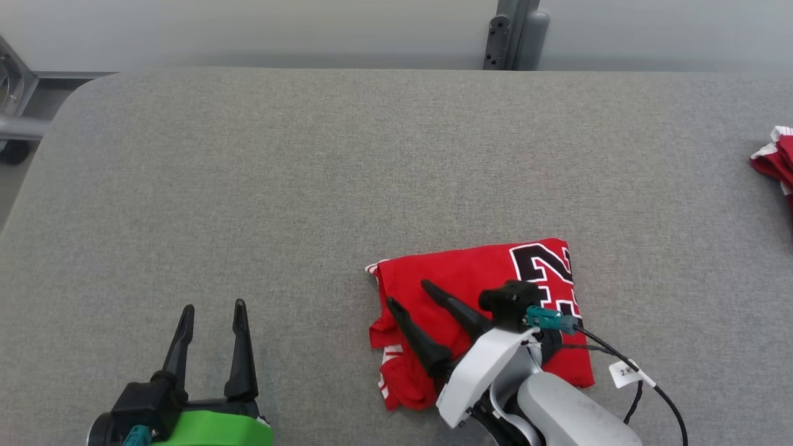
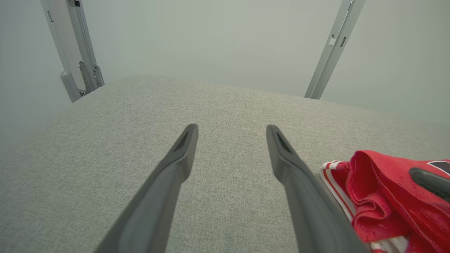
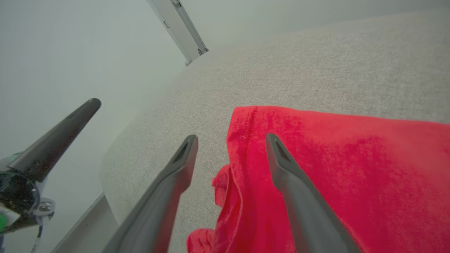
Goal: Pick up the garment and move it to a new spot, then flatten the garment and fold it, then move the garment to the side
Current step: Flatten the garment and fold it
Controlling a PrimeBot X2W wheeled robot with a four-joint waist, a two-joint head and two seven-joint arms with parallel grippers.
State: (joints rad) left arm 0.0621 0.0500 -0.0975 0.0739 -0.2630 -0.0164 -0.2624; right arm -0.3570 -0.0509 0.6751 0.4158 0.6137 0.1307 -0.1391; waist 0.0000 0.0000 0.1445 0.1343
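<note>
Lower left: the left gripper [image 1: 214, 308] stands over the bare grey padded table [image 1: 310, 186], fingers spread wide with nothing between them; its wrist view confirms the wide gap [image 2: 232, 128]. Centre-right, near the front edge: the garment [image 1: 477, 272] lies folded into a compact red rectangle, a black-and-white numeral [image 1: 545, 266] facing up at its far right corner, striped white trim showing at its left edge. The right gripper [image 1: 409, 292] reaches in from the lower right over the garment's left portion, fingers apart, no cloth pinched between them; contact with the fabric cannot be determined. Far right edge: a second red-and-white bundle [image 1: 777, 161], well apart from the garment.
</note>
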